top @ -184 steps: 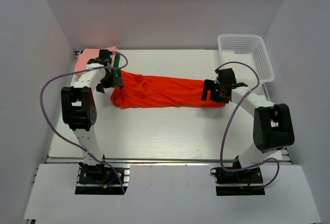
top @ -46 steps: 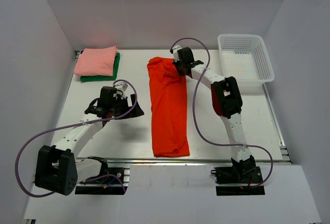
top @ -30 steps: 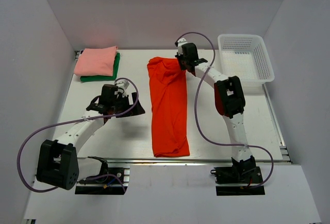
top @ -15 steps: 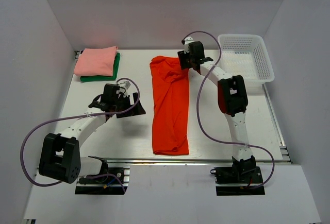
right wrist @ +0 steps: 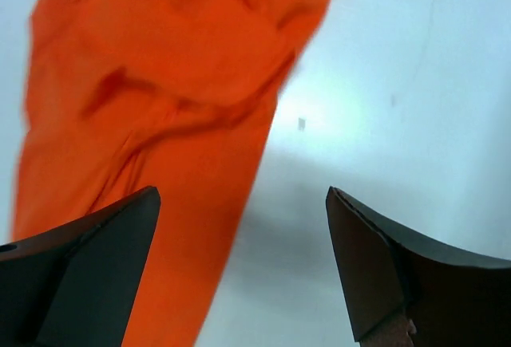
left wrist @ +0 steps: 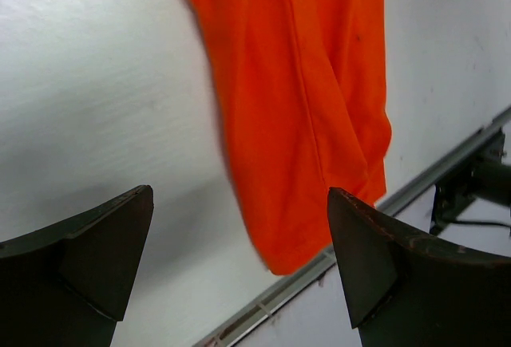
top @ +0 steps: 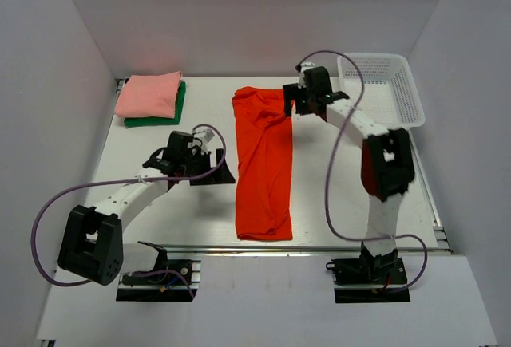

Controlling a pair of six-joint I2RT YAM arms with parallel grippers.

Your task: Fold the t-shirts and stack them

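Note:
The orange-red t-shirt lies folded into a long strip down the middle of the table; it also shows in the left wrist view and the right wrist view. The salmon-pink t-shirt lies folded on top of the dark green t-shirt at the back left. My left gripper is open and empty, just left of the strip's middle. My right gripper is open and empty at the strip's far right corner, beside the cloth.
A white mesh basket stands at the back right. The table's front rail runs just below the strip's near end. White walls close in the table on three sides.
The orange shirt went from lying crosswise to lengthwise. In the last second my right gripper let go and moved right off the far corner; my left gripper moved right toward the strip.

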